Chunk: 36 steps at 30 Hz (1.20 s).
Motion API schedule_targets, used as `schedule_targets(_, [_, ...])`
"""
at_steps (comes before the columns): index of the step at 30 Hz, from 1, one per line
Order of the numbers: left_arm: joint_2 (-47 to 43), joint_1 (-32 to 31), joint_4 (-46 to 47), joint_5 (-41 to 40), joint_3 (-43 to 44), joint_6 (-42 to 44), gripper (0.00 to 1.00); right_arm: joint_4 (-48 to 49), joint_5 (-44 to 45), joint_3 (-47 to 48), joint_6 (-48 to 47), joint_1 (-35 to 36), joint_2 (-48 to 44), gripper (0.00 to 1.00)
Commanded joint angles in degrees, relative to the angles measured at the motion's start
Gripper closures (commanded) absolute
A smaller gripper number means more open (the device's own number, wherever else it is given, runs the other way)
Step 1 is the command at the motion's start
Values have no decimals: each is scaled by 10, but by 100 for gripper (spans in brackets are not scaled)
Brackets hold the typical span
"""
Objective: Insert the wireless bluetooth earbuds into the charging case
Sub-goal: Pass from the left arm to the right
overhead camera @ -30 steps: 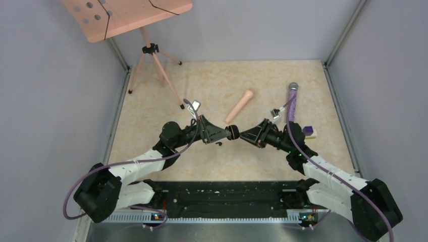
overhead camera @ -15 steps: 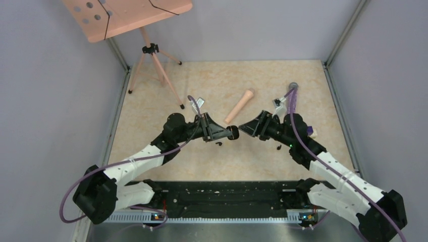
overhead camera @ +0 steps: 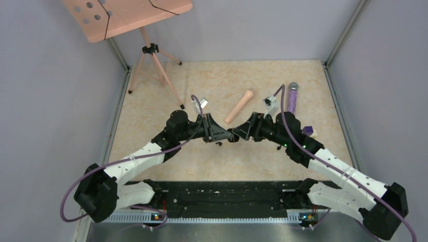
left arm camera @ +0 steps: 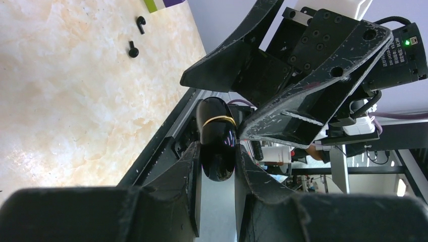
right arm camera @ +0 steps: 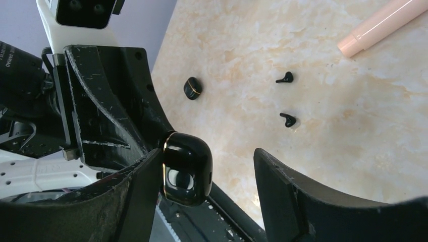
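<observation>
Case: the charging case point(right arm camera: 185, 169), glossy black with a gold band, is held up off the table point(right arm camera: 353, 151) near its middle, lid apparently shut.
Left end effector: the left end effector point(left arm camera: 218, 156) is clamped on one end of the case, and the banded end sticks out past its fingertips.
Right end effector: the right end effector point(right arm camera: 206, 156) has its fingers spread wide to either side of that free end and grips nothing.
Key relation: the case's long axis runs on from the left fingers and points straight into the right arm's opening. In the right wrist view it sits close against one finger, with a broad gap to the other. Whether it touches that finger cannot be told.
Earbuds: the earbuds point(right arm camera: 285, 77) point(right arm camera: 288, 120) lie loose on the table, well apart from both arms and beside a small black lump point(right arm camera: 192, 88). The left wrist view shows two buds by a purple-and-white cube point(left arm camera: 161, 4), and whether they are the same pair cannot be told.
Nearer arm: both arms meet at the case, but only the right is free to act.
Next move, as judged: centre the case between the right fingers and close near the band, probably to open the lid.
</observation>
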Motion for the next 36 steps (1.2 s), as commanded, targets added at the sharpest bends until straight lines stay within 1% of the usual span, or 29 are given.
schedule_targets(1, [-3, 1, 17, 14, 26, 9, 100, -10, 21, 6, -12, 2, 4, 35])
schedule_targets(6, [-11, 1, 17, 13, 30, 12, 100, -28, 38, 3, -11, 2, 3, 35])
schedule_targets(10, [-11, 1, 17, 17, 31, 10, 100, -12, 23, -4, -5, 2, 1, 37])
schedule_targets(14, [-13, 0, 23, 17, 28, 9, 100, 25, -15, -18, 21, 1, 10, 38])
schedule_targets(18, [-20, 1, 24, 11, 26, 10, 100, 101, -74, -49, 71, -6, 19, 43])
schedule_targets(19, [-21, 1, 23, 10, 27, 11, 100, 117, -82, -56, 82, -10, 22, 45])
schedule_targets(22, [-24, 1, 18, 9, 26, 13, 100, 137, -89, -70, 96, -16, 21, 59])
schedule_targets(28, [-28, 1, 20, 13, 23, 14, 100, 140, -93, -72, 98, -19, 16, 69])
schedule_targets(31, [-28, 1, 25, 15, 23, 13, 100, 153, -100, -73, 103, -19, 14, 82])
schedule_targets(33, [-27, 1, 27, 17, 24, 12, 100, 155, -101, -72, 105, -19, 14, 97])
schedule_targets(34, [-27, 1, 27, 18, 24, 11, 86, 152, -99, -70, 104, -19, 13, 100])
schedule_targets(36, [-27, 1, 25, 18, 24, 11, 51, 138, -89, -64, 97, -19, 11, 100])
